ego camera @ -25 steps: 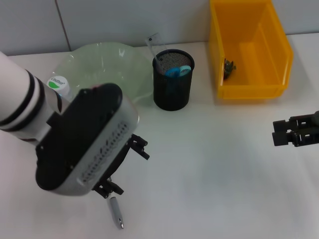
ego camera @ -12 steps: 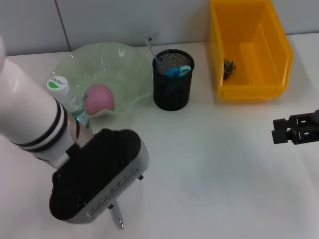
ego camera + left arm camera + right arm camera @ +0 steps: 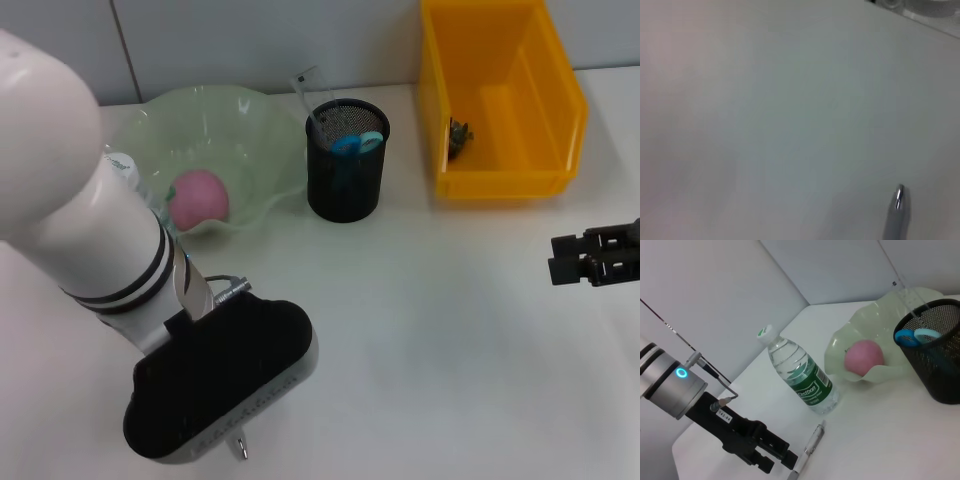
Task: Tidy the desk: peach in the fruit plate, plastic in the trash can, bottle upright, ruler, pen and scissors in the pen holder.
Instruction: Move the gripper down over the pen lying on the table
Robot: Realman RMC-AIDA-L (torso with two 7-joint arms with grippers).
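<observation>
Silver pen (image 3: 809,451) unmoved; left end effector (image 3: 774,458) lower, nearer.

White left arm (image 3: 70,190), black bands, black wrist housing, black right hand (image 3: 597,258)

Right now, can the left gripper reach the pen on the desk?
Probably yes. The left gripper is low over the desk beside the pen, and nothing lies between them. The bottle stands farther back, out of the way.

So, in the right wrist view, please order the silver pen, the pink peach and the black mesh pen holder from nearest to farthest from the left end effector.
1. Silver pen, beside the left end effector.
2. Pink peach, in the green plate.
3. Black mesh pen holder, beyond the peach.
</observation>
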